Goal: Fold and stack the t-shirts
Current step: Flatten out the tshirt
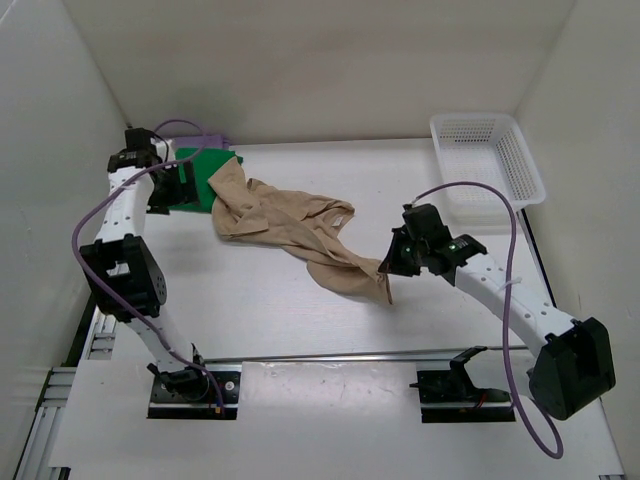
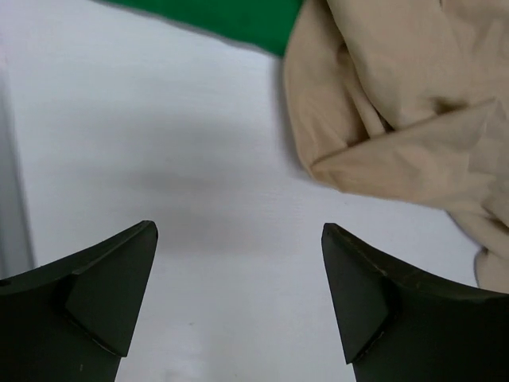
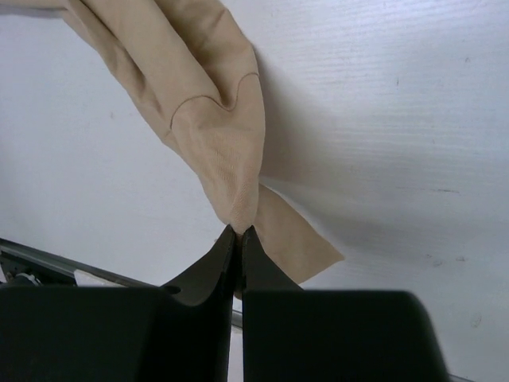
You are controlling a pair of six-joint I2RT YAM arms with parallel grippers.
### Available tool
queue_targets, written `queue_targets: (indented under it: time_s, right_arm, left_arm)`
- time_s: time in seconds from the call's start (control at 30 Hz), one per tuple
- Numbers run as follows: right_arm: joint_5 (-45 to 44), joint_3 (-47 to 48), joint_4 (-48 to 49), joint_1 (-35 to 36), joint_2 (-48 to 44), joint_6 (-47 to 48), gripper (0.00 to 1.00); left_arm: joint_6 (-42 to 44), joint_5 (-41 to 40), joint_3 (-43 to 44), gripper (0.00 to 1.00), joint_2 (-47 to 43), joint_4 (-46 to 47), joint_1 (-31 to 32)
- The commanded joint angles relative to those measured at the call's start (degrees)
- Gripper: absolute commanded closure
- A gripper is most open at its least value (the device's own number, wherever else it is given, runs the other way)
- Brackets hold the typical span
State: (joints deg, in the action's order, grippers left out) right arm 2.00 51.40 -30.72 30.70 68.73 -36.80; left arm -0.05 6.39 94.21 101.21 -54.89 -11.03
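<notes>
The right claw (image 3: 240, 232) is pinching shut on a corner of the crumpled tan beige cloth t-shirt (image 1: 290, 228), which is sprawling across the white counter (image 1: 300, 320). The left claw (image 2: 238, 228) is hovering wide open and empty beside it, near the folded bright green t-shirt (image 1: 203, 178) at the far left.

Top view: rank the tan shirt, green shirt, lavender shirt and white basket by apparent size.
1. tan shirt and white basket: about alike in area, so not ranked against each other.
2. green shirt, partly under the tan shirt.
3. lavender shirt, only a sliver showing.
</notes>
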Motion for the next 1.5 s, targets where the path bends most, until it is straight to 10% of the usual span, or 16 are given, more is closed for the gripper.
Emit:
queue_targets:
  time_s: [0.0,0.33,0.63,0.97,1.47]
  right_arm:
    - [1.43,-2.27,1.1,-0.2,-1.23,1.55,1.0]
    - [0.81,-6.92,2.68,0.33,-1.76,-0.12,1.0]
    - [1.34,-7.54,2.68,-1.34,-1.76,-0.12,1.0]
    - [2.39,-7.54,2.68,-3.19,-2.81,0.4,1.0]
    - [3.01,-8.07,1.02,-4.95,-3.34,1.55,1.0]
  left_arm:
    - [0.05,9.68,-0.27,0.06,1.79,-1.0,2.14]
    - [0.05,-11.63,-5.08,0.11,2.5,7.41,29.2]
    - [0.05,-29.5,-2.37,0.36,10.94,12.0,33.97]
    - [0.05,-29.52,-1.67,0.46,14.54,12.53,34.49]
    - [0.05,-16.32,1.49,0.24,14.72,8.41,34.49]
